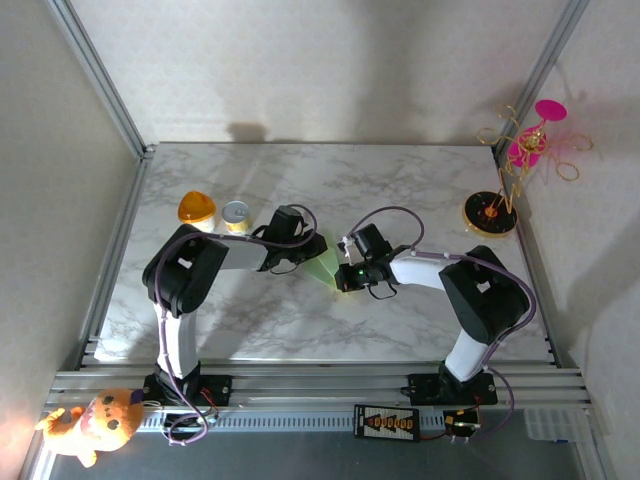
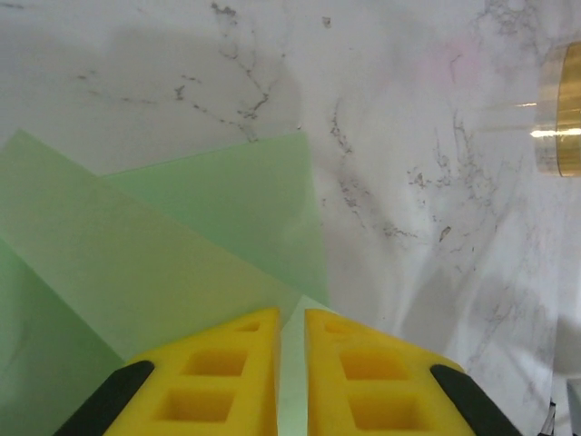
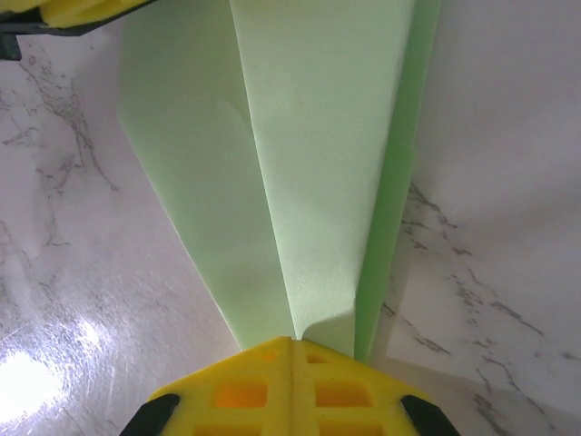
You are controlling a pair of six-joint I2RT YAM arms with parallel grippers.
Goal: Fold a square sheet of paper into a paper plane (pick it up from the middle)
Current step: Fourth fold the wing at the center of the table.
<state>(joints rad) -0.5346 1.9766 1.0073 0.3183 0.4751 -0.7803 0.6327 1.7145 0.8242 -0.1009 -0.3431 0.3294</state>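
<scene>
Only the right gripper grips the folded green plane [image 1: 322, 265].
The right gripper [image 3: 292, 341] is clenched on the plane's narrow end, its pads pressed together, and the paper fans out ahead of them. The left gripper [image 2: 291, 313] is closed to a thin slit over the wide end, with layered flaps spreading ahead and leftward. The plane lies flat on the table [image 1: 420, 330] between both jaws.

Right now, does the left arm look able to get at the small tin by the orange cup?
Probably yes: the tin stands close beside the left arm, with bare marble between. Its fingers seem slightly open over the green paper, so it need not let go first.
</scene>
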